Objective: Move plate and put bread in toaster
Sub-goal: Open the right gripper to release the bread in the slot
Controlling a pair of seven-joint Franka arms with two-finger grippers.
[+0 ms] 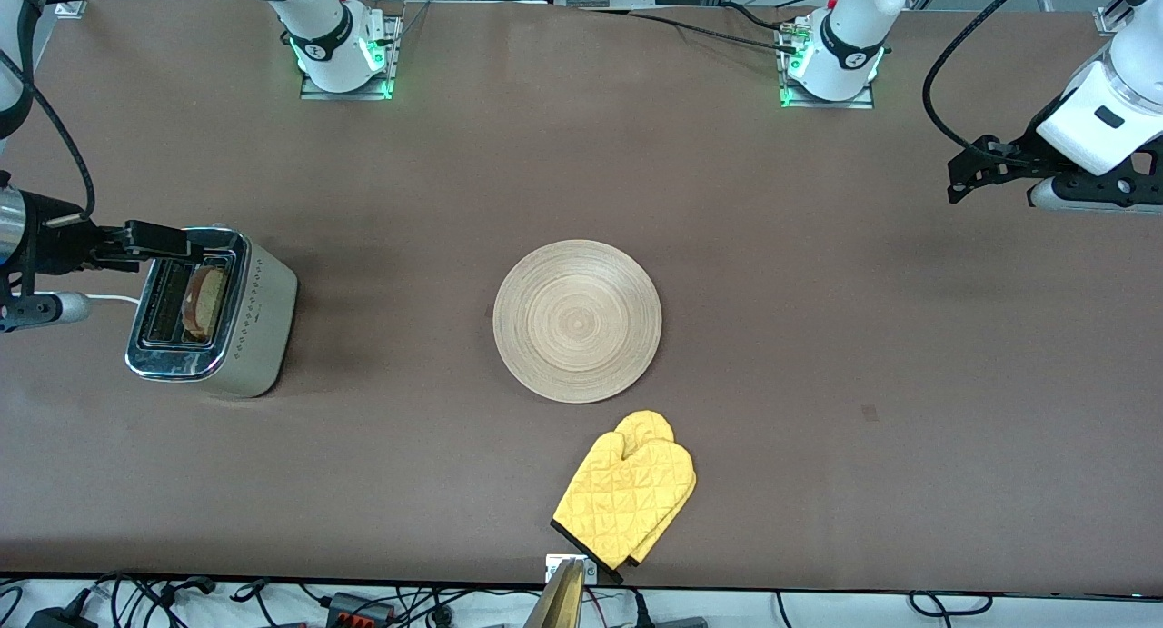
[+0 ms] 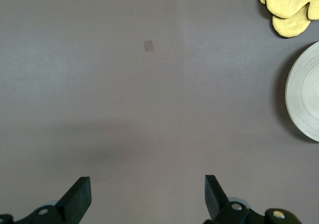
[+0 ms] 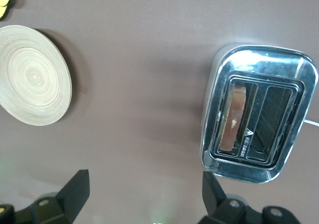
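Right gripper (image 1: pixel 186 244) sat wide open, empty, mid-left of frame over the toaster (image 1: pixel 213 323) — bread (image 1: pixel 206 303) in its slot. You risked snagging the rim. Left gripper (image 1: pixel 968 178) waited open, upper right; plate (image 1: pixel 577 321) centre.

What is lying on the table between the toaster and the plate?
Nothing: between the toaster and the plate there is only bare brown table. The front view shows this, and the right wrist view agrees.
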